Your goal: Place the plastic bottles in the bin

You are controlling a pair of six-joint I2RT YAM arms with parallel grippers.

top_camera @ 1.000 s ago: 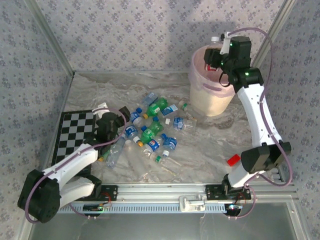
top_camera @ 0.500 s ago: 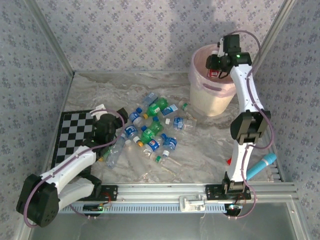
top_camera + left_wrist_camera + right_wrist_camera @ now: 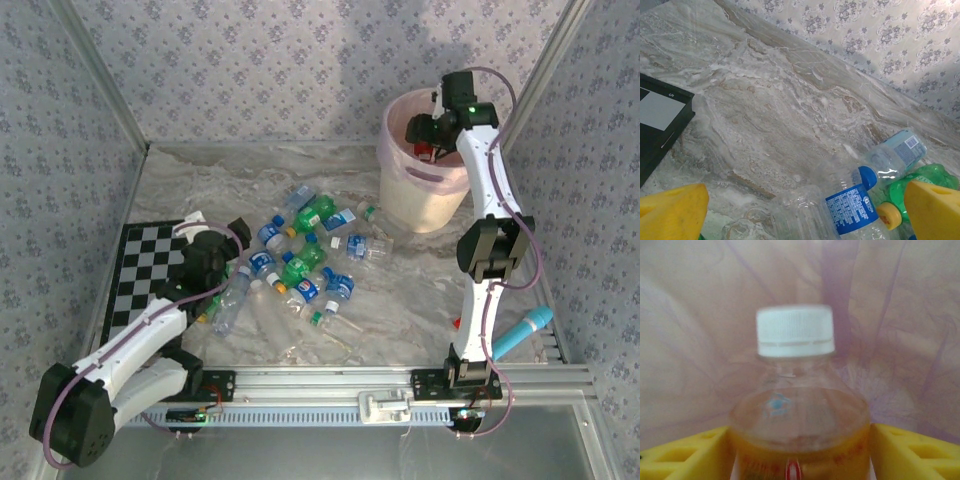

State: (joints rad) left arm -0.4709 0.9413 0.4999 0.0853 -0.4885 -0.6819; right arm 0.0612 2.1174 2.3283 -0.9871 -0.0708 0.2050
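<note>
Several small plastic bottles (image 3: 305, 255), clear and green, lie in a heap mid-table. My left gripper (image 3: 228, 255) hovers open at the heap's left end. In the left wrist view its yellow fingers (image 3: 675, 212) straddle a clear bottle with a blue label (image 3: 850, 207) without touching it. My right gripper (image 3: 432, 140) hangs inside the mouth of the pale pink bin (image 3: 420, 205). A white-capped bottle with an orange-red label (image 3: 795, 405) sits blurred between the right gripper's yellow fingers (image 3: 690, 455), cap toward the bin's inside. Whether the fingers still press it is unclear.
A black-and-white checkerboard (image 3: 140, 270) lies at the left, under my left arm. A small red block (image 3: 458, 322) and a blue cylinder (image 3: 522, 333) lie by the right arm's base. Patterned walls close the table on three sides.
The right arm has straightened up and brought its bottle down into the bin's mouth, uncovering the blue cylinder. The left gripper has barely moved.
</note>
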